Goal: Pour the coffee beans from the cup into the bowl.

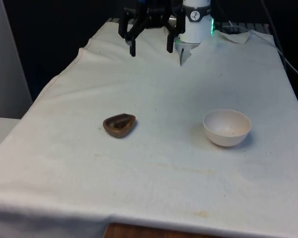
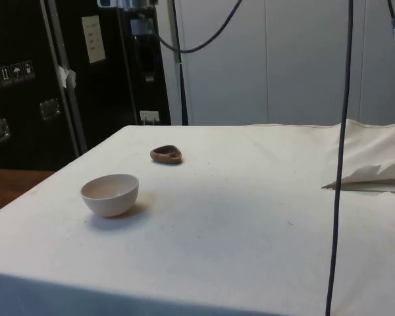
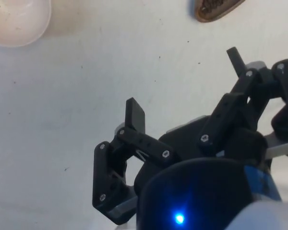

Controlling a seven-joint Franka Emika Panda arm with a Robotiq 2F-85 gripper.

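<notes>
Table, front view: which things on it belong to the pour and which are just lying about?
For the job:
- brown cup, coffee beans inside, on the front view's left
- white bowl, upright, apart from the cup
- gripper, fingers open, holding nothing, above the far end

Lying about:
- white cloth covering the table
- hanging black cable in the side view

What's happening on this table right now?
Nothing is being handled yet. The gripper hangs open above the table's far end, holding nothing. The small brown cup with coffee beans sits on the white cloth, apart from the white bowl, which looks empty. Pouring has not begun.
</notes>
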